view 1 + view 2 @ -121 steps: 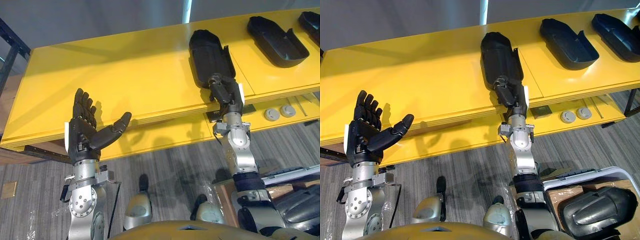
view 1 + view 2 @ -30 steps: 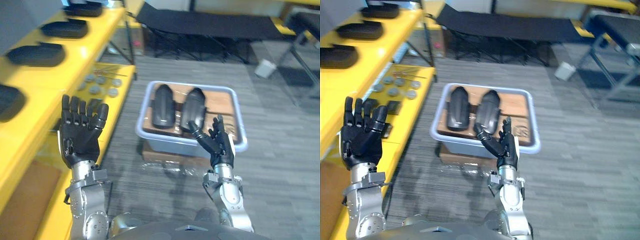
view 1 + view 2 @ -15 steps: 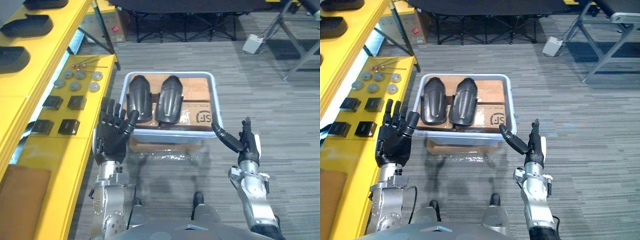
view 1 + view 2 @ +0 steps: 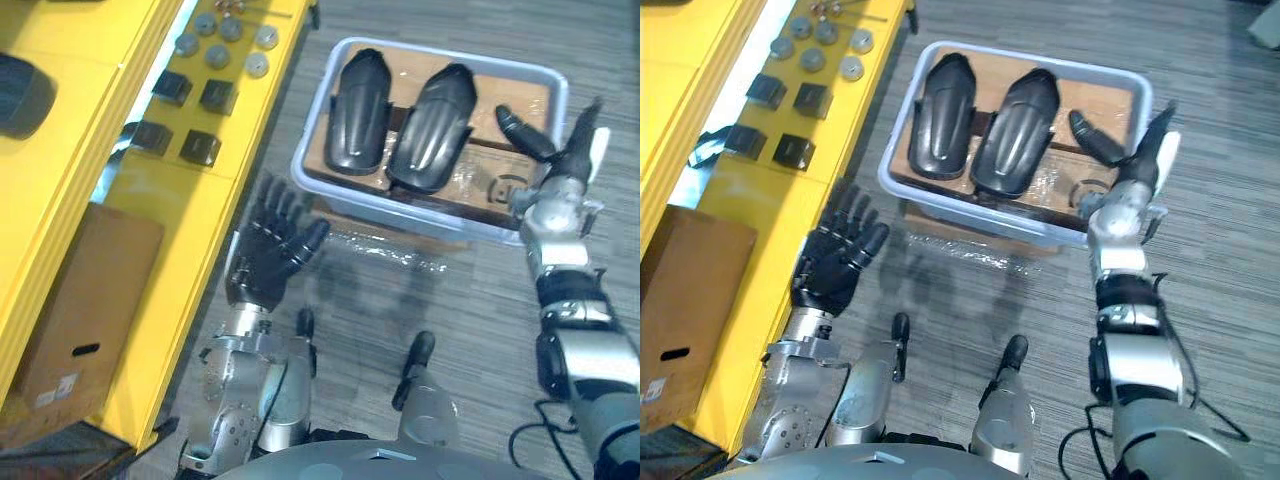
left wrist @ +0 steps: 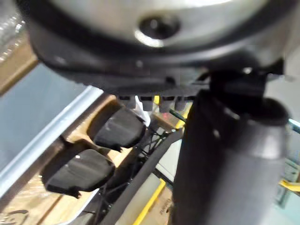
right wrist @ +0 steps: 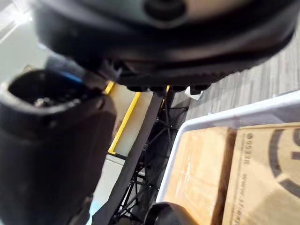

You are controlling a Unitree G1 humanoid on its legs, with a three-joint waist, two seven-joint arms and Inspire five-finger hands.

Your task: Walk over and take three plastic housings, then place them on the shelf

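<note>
Sheeny black plastic on brown cardboard in a pale plastic bin

The housings (image 4: 360,110) are smooth black plastic with a soft sheen. The bin (image 4: 390,208) is smooth grey-blue plastic, lined with matt cardboard (image 4: 495,90), and crinkled clear film (image 4: 385,250) lies below it. The shelf (image 4: 90,130) is smooth, yellow-painted board carrying a matt cardboard box (image 4: 85,290), dull metal discs (image 4: 215,55) and matt black blocks (image 4: 200,148). The floor (image 4: 450,300) is grey, streaked and matt.
</note>
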